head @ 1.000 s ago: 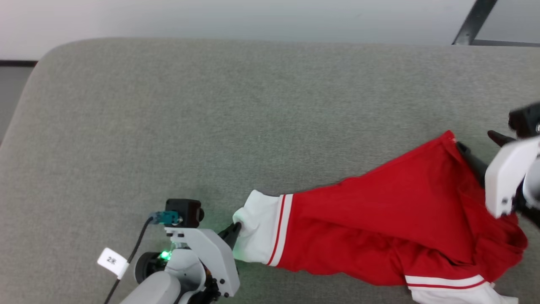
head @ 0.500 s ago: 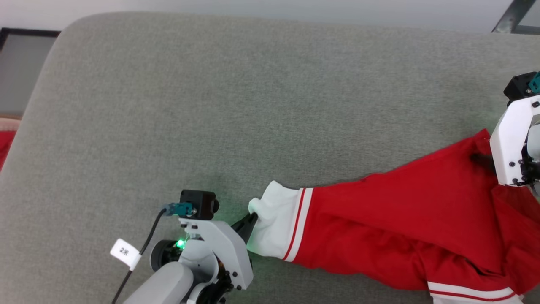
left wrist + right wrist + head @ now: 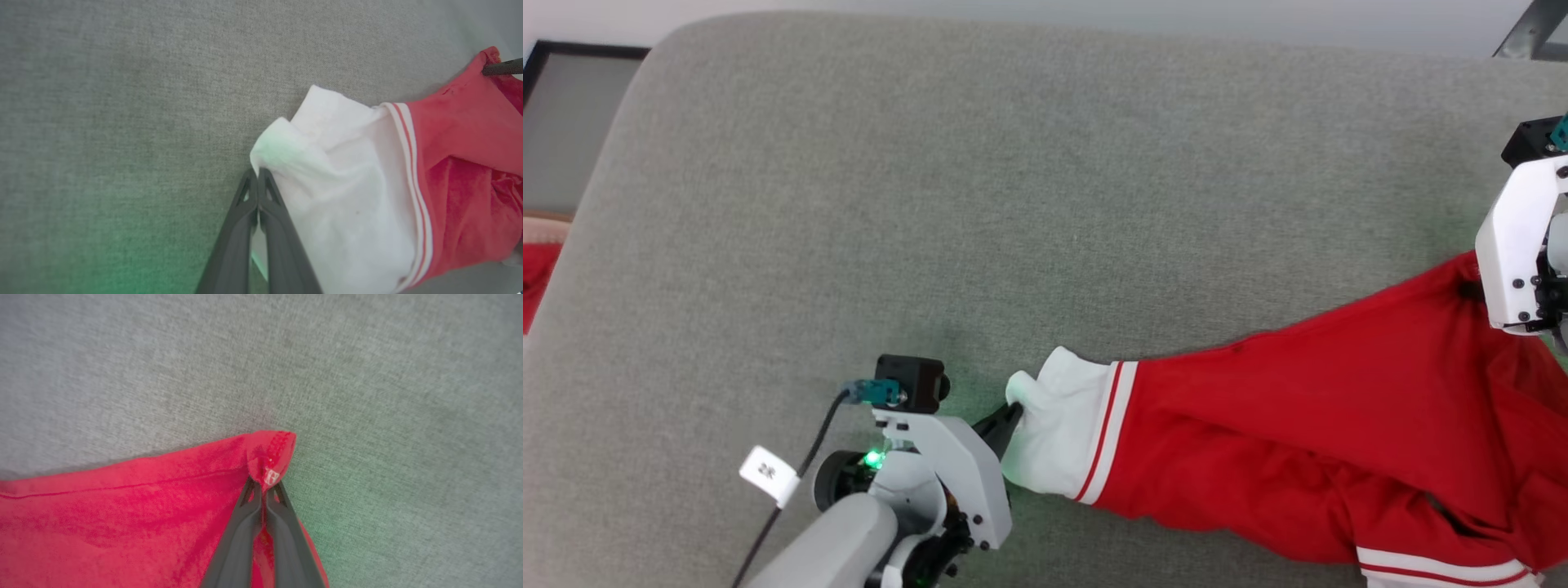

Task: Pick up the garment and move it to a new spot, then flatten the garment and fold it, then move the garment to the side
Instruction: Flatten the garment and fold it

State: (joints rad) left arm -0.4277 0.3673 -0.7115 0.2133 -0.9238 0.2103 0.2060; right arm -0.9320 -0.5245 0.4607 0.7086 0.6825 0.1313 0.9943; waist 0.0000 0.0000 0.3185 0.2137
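Far left, beyond the grey fabric surface (image 3: 768, 204): strip of red cloth (image 3: 535, 278) at the frame edge. Lower left of centre: left gripper (image 3: 1011, 412), fingers pressed together, pinching the edge of the white cuff (image 3: 1058, 433). White tag (image 3: 768, 474) on its cable. Rightward from the cuff: garment (image 3: 1298, 408), red, lying on the surface, drawn out across the lower right of the head view. Second striped white end (image 3: 1437, 567) at bottom right. Far right: right gripper (image 3: 265, 484) clamped tight on a stitched red corner of the garment.

White screw-studded wrist shells (image 3: 954, 467), black camera (image 3: 912, 381), teal plug (image 3: 874, 393), tagged black cable (image 3: 796, 490), green light (image 3: 874, 459), dark claw fingers (image 3: 239, 245).
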